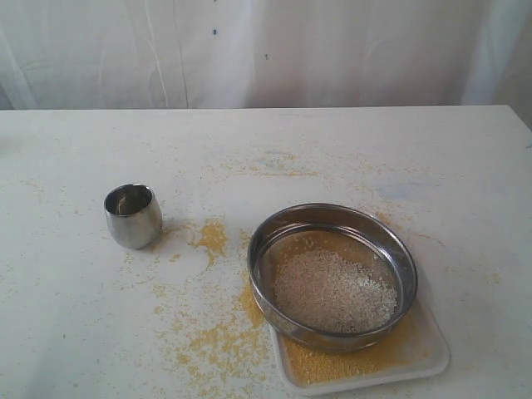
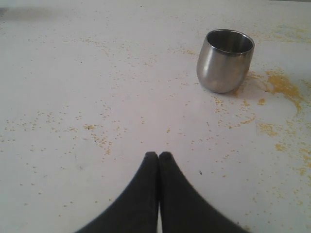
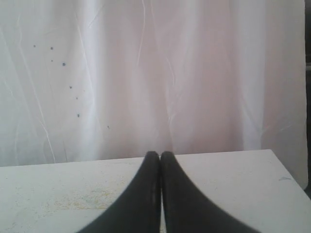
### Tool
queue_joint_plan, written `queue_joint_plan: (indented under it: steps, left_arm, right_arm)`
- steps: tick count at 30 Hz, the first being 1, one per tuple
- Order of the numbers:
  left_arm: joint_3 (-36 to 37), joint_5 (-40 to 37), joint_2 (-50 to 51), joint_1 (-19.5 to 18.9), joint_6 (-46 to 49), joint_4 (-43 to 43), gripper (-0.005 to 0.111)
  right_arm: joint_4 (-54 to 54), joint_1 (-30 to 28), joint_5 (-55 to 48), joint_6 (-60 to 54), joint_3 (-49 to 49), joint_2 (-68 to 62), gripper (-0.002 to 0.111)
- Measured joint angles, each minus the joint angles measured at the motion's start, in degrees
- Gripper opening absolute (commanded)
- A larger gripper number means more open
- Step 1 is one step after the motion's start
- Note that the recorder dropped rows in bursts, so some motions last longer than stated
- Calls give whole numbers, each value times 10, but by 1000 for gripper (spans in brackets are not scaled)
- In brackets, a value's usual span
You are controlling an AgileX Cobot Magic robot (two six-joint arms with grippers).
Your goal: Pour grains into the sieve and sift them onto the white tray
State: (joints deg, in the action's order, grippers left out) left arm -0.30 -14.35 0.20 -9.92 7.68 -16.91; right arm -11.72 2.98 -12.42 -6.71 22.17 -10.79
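By the near edge of the counter, the sieve rests on the white tray, holding pale grains. The steel cup stands well apart, leftward. The left gripper and right gripper are clenched.

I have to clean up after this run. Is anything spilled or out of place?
Yes. Yellow grains lie spilled on the table, thickest between the cup and the sieve and left of the white tray. The sieve sits off-centre, past the tray's left edge.
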Motion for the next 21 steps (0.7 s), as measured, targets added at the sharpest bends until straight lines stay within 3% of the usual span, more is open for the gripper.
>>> queue_joint_plan:
  steps: [10, 21]
  left_arm:
    - [0, 0, 0, 0, 0, 0, 0]
    - [1, 0, 0, 0, 0, 0, 0]
  right_arm:
    - [1, 0, 40, -1, -27, 21, 0]
    - [86, -59, 96, 32, -174, 105, 0]
